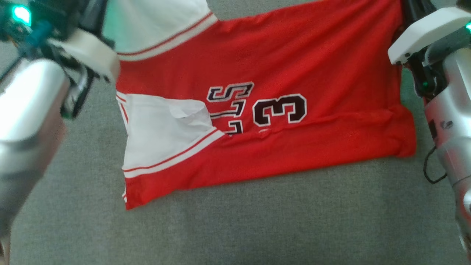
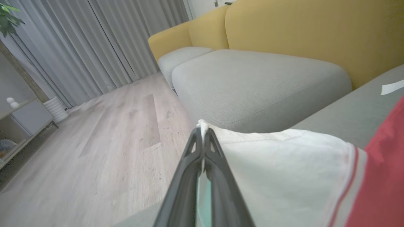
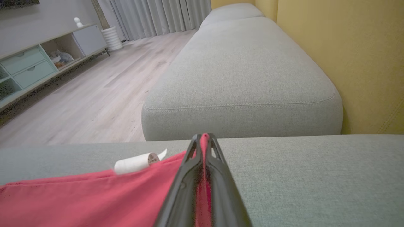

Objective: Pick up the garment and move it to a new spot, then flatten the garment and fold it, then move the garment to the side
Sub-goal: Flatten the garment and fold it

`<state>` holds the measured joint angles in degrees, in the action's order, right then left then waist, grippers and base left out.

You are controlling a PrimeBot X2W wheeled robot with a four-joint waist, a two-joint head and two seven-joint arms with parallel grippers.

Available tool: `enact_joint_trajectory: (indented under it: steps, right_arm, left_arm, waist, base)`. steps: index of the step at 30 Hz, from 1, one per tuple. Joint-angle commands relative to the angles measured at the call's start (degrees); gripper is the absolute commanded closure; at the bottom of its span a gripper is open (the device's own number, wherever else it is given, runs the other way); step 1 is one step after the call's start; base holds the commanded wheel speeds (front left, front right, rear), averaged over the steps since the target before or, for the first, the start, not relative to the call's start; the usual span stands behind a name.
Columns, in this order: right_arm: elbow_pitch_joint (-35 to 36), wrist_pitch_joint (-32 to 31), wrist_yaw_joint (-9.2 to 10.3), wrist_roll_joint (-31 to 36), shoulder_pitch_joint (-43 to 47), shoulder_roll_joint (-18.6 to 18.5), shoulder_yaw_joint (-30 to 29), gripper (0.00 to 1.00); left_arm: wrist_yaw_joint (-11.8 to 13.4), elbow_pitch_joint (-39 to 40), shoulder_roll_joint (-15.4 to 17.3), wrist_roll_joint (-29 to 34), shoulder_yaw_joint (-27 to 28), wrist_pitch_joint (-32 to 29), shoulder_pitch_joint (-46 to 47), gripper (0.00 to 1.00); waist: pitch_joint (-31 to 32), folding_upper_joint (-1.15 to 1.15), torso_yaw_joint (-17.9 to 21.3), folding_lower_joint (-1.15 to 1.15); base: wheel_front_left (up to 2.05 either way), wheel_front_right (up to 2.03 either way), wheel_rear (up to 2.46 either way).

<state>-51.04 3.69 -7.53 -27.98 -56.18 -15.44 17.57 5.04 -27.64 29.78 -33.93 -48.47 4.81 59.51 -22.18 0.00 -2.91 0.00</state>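
The garment (image 1: 279, 73) is a red jersey with white sleeves and dark numbers, spread on the grey sofa cushion (image 1: 257, 228). Its near long edge is folded up over itself. My left gripper (image 2: 202, 130) is shut on the white corner of the garment (image 2: 284, 170) at the upper left of the head view. In the right wrist view my right gripper (image 3: 203, 137) is shut on the red edge of the garment (image 3: 94, 201), at the upper right of the head view. Both wrists (image 1: 88, 51) hide the pinched corners from the head.
A small white roll (image 3: 135, 162) lies on the cushion beyond the red cloth. Another grey cushion (image 3: 243, 82) continues ahead, with the yellow backrest (image 3: 347, 56) beside it. Wooden floor (image 2: 104, 142), grey curtains (image 2: 94, 41) and a low cabinet (image 3: 38, 60) lie off the sofa's edge.
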Motion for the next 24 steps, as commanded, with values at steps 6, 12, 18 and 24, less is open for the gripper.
enact_joint_trajectory:
  steps: [6,12,18,24]
  right_arm:
    - [1.8,4.4,0.04,-5.2,-2.7,-0.9,2.4,1.0]
    - [0.9,5.4,0.04,-7.9,-2.5,-1.7,4.8,1.0]
    - [1.2,5.3,0.04,-12.4,-0.5,-4.2,7.6,1.0]
    - [3.4,3.3,0.04,-17.1,3.3,-7.8,11.2,1.0]
  left_arm:
    - [-0.5,-6.6,-0.7,2.1,3.4,5.3,8.5,1.0]
    - [-2.4,-11.3,-2.9,2.7,1.8,7.0,9.0,1.0]
    - [-4.7,-14.4,-3.9,2.8,-0.3,7.7,6.8,1.0]
    - [-7.3,-14.6,-3.8,2.0,-2.2,7.0,3.3,1.0]
  waist:
    - [-0.2,0.0,0.3,0.0]
    - [0.5,0.0,0.0,0.0]
    - [2.2,0.0,-1.2,0.0]
    - [4.6,0.0,-2.5,0.0]
  base:
    - [0.0,0.0,0.0]
    - [0.0,0.0,0.0]
    - [0.0,0.0,0.0]
    - [0.0,0.0,0.0]
